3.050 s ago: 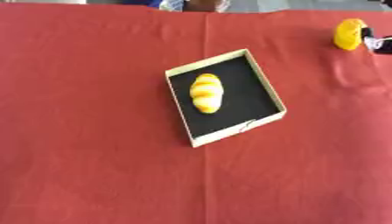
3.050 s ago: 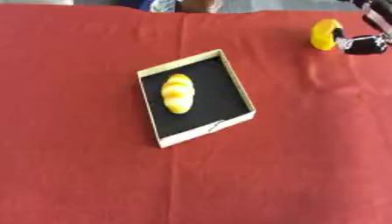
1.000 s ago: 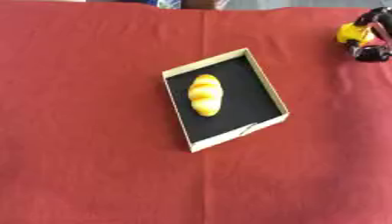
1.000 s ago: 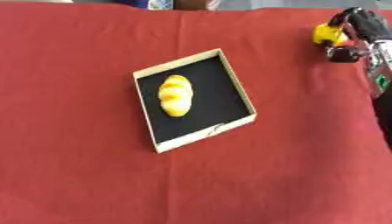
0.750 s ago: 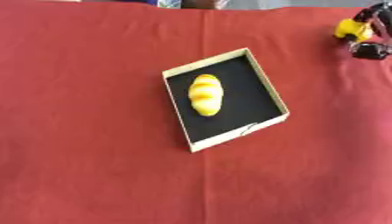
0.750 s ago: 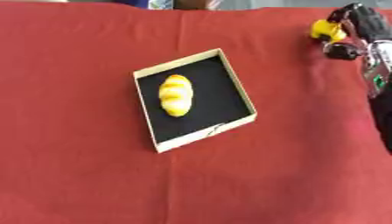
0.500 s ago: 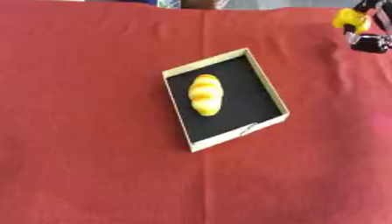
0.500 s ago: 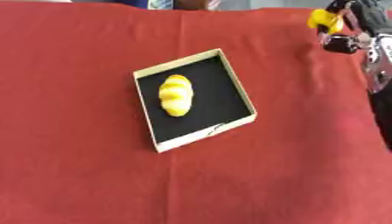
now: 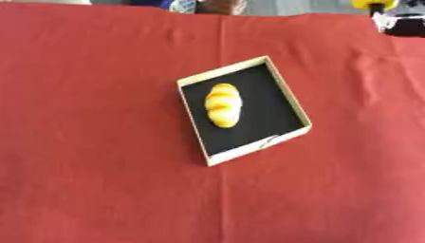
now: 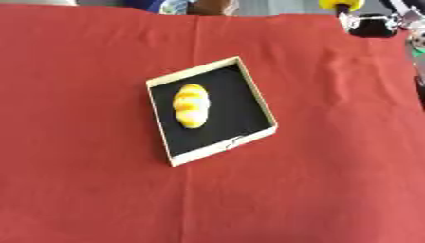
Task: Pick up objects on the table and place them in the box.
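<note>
Gripping yellow object [image 10: 340,4], right hand [image 10: 371,24] raised (top-right corner).

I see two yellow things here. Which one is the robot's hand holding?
The small yellow object at the top right edge, held by the right hand. The other, a yellow bread roll, lies untouched inside the box.

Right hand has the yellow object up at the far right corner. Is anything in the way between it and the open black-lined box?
Nothing visible does. Between the right hand with the small yellow object and the black-lined cardboard box lies only bare red tablecloth. Inside, a yellow bread roll fills the left half; the right half is free.
</note>
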You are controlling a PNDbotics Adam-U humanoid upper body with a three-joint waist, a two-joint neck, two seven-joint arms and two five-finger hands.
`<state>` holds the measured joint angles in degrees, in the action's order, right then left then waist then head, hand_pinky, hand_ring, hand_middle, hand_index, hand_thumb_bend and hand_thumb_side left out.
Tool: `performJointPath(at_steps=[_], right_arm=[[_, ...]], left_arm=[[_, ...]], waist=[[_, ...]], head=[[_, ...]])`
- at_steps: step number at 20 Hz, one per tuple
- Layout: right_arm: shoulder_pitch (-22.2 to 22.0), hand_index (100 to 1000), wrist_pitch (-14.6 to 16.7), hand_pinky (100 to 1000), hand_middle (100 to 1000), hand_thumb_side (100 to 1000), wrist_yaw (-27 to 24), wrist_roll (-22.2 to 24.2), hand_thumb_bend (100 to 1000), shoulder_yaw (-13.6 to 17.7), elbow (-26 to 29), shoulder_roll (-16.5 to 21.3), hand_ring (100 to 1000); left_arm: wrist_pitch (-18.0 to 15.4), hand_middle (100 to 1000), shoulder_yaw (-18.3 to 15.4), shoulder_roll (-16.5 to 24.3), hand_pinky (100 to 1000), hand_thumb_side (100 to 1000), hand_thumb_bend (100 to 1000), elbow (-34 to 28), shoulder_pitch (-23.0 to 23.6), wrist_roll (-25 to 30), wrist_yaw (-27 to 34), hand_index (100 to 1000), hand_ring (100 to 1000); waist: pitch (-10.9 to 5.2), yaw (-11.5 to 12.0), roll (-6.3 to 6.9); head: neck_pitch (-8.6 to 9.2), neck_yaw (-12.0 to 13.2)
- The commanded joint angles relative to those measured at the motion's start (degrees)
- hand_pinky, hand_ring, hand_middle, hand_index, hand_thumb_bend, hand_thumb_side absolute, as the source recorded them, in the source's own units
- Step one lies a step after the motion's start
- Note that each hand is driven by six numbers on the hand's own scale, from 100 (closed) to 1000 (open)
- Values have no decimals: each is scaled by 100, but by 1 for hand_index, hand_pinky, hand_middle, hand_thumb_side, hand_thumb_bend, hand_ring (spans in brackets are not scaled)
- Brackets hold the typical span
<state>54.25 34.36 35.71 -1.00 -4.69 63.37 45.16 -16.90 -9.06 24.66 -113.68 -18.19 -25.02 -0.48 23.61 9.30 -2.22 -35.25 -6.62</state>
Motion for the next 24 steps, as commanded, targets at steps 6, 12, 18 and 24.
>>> performJointPath(at_steps=[6,12,18,24], right_arm=[[-34,651,201,791,542,100,-1105,1257,100,-994,1444,233,786],[14,655,137,796,546,100,-1303,1838,100,-1274,1414,-95,803],[-18,662,172,803,553,100,-1285,2130,100,-1434,1297,-353,819],[-47,674,283,811,573,100,-1022,2368,100,-1609,1047,-622,835]], left_arm=[[-34,676,-1,136,840,705,100,-92,-102,46,21,809,838],[-48,676,8,120,840,705,100,-92,-116,59,33,809,839],[-44,676,16,102,840,706,100,-92,-122,71,49,809,839],[-39,676,15,81,841,706,100,-92,-124,78,59,809,839]], waist=[[-190,59,-15],[-185,105,-11],[-169,122,-9],[-159,153,-6]], head=[[-16,-47],[-22,-65],[-37,-73],[-25,-88]])
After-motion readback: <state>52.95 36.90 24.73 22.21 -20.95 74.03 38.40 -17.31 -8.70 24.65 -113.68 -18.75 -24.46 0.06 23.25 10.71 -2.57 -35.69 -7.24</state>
